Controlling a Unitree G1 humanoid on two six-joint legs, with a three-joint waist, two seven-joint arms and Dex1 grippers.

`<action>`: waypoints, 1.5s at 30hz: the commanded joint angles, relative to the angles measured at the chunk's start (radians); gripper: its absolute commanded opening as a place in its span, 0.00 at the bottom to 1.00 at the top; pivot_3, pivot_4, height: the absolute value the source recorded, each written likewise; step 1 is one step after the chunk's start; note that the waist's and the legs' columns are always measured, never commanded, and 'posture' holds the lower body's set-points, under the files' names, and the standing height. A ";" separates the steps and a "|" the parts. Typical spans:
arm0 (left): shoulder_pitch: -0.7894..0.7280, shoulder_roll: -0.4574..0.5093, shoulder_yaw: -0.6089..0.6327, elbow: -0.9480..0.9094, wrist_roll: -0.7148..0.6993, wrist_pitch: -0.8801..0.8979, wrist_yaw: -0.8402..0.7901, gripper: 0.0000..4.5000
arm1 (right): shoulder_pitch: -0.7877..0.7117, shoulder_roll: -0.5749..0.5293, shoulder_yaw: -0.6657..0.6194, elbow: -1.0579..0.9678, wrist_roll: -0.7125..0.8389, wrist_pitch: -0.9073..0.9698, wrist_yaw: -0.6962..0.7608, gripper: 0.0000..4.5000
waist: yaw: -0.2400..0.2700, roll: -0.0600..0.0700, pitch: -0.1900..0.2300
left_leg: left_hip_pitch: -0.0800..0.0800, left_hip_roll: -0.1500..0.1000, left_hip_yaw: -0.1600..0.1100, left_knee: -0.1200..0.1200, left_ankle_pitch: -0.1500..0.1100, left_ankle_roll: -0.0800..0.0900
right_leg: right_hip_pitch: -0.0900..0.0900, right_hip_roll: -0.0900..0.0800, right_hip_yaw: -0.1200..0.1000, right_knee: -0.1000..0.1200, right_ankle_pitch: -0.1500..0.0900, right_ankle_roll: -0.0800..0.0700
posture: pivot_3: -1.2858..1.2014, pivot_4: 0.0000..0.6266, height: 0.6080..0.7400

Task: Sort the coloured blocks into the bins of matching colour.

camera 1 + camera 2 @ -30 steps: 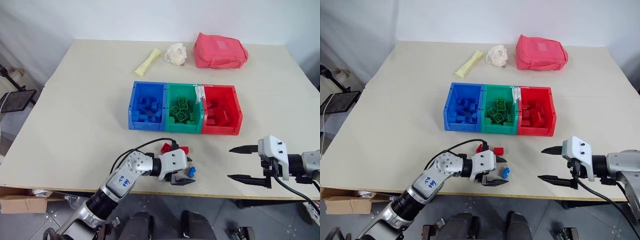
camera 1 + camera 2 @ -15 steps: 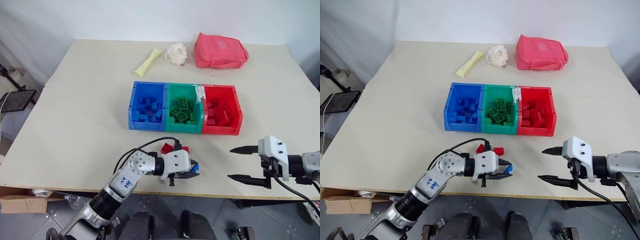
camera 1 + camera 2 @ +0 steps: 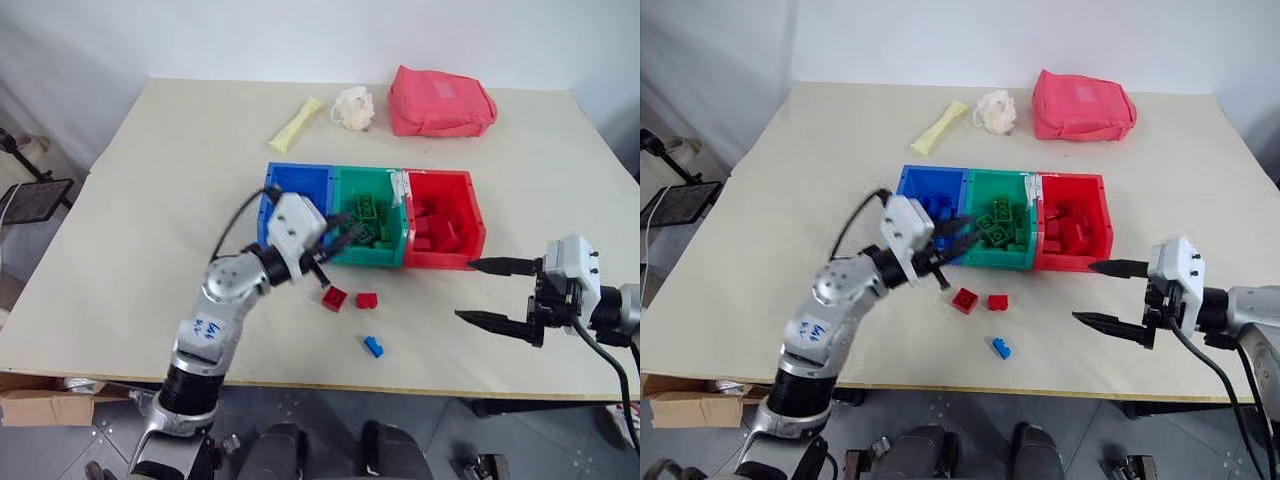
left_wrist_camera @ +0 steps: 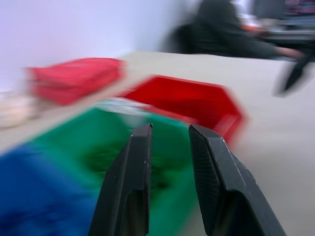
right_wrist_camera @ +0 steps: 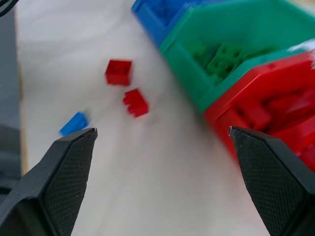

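Observation:
Two red blocks (image 3: 334, 297) (image 3: 367, 300) and a smaller blue block (image 3: 373, 346) lie on the table in front of the bins. The blue bin (image 3: 272, 190), green bin (image 3: 365, 172) and red bin (image 3: 478, 225) stand in a row, each holding blocks of its own colour. My left gripper (image 3: 338, 238) hovers at the near wall where the blue and green bins meet. Its fingers (image 4: 138, 162) are almost together with nothing between them. My right gripper (image 3: 464, 290) hangs open and empty, right of the loose blocks and near the red bin's front corner.
A pink pouch (image 3: 439, 100), a white crumpled lump (image 3: 352, 106) and a pale yellow strip (image 3: 295, 124) lie at the far side of the table. The table's front edge runs just below the blue block. A person (image 4: 231, 29) sits in the background beyond the table.
My left gripper reached the blue block near the front edge, then rose and swung up to the bins without it. The blue block stays on the table. My right gripper rose a little.

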 commanded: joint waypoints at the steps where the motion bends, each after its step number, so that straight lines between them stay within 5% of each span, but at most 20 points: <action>1: -0.052 0.022 0.048 0.042 0.010 -0.004 0.048 0.28 | -0.017 0.010 0.001 0.001 0.012 -0.003 -0.011 1.00 | 0.001 0.000 0.000 | 0.000 0.000 0.000 0.000 0.000 0.000 | 0.000 0.000 0.000 0.000 0.000 0.000 | 0.52 0.24 1.00; 9: -0.119 0.054 0.039 0.195 0.084 0.002 0.124 0.32 | -0.022 0.025 0.013 -0.024 0.008 -0.004 -0.048 1.00 | 0.000 0.000 0.000 | 0.000 0.000 0.000 0.000 0.000 0.000 | 0.000 0.001 -0.001 0.001 0.000 0.000 | 0.52 0.24 1.00; 20: -0.120 0.065 0.038 0.193 0.020 0.041 0.055 0.99 | 0.003 0.013 -0.010 -0.048 0.020 0.005 -0.070 1.00 | -0.002 0.000 0.000 | 0.000 0.000 0.000 0.000 0.000 0.000 | 0.000 0.001 -0.001 0.001 0.000 0.001 | 0.52 0.24 1.00; 25: -0.083 0.086 0.017 0.111 -0.049 0.065 -0.044 0.99 | -0.001 0.011 -0.005 -0.045 0.019 0.008 -0.071 1.00 | 0.000 0.000 0.000 | 0.000 0.000 0.000 0.000 0.000 0.000 | 0.000 0.001 -0.001 0.000 0.000 0.001 | 0.52 0.24 1.00; 31: 0.014 0.200 -0.210 -0.041 -0.094 0.081 -0.310 0.99 | 0.005 0.000 0.011 -0.045 0.020 0.008 -0.038 1.00 | -0.003 0.000 0.000 | 0.000 0.000 0.000 -0.001 0.000 -0.001 | 0.000 0.001 0.000 0.000 0.000 0.001 | 0.52 0.24 1.00; 45: -0.030 0.183 -0.445 0.109 0.044 -0.079 -0.450 0.99 | 0.126 -0.026 -0.051 -0.121 0.023 0.043 -0.037 1.00 | 0.000 0.000 0.000 | -0.001 0.000 0.000 0.000 0.000 0.000 | 0.000 0.000 0.000 -0.001 0.000 0.000 | 0.52 0.24 1.00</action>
